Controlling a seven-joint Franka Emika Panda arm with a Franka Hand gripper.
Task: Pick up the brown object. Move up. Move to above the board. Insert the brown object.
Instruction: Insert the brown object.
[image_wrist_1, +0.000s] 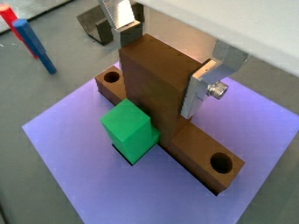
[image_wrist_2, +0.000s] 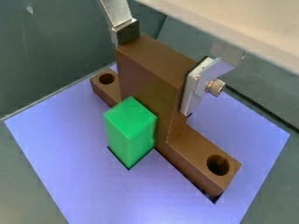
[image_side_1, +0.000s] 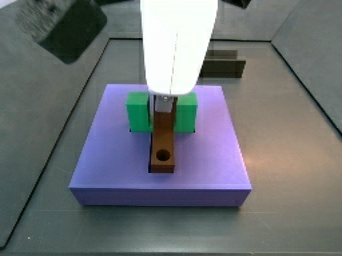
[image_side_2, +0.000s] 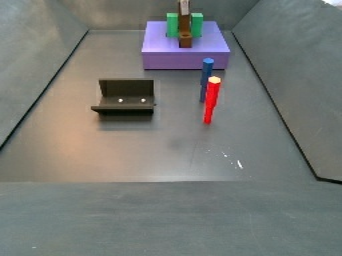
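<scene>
Gripping the brown object (image_wrist_1: 163, 96) between its two silver fingers (image_wrist_1: 201, 94), the pincer (image_wrist_2: 163, 66) stands low over the board (image_wrist_1: 70, 166), closed on the tall middle part of the piece. In both wrist views the brown object lies along the groove of the board, its two ends with round holes showing on either side, and the green block (image_wrist_2: 131, 129) stands just beside it, touching or nearly touching its flank; probably this block serves as a guide, so the bar is held straight and lengthwise to pass in the groove. It seems the insertion is almost finished or finished, but whether the bar sits fully down cannot be told. In a side view the white arm hides most of the pincer above the board (image_side_1: 201, 170). Going to the right, another side view shows the dark grey floor (image_side_2: 160, 150), the fixture (image_side_2: 124, 97) standing well apart from the board, and a blue stick and a red stick (image_side_2: 209, 90) near the board's front.
</scene>
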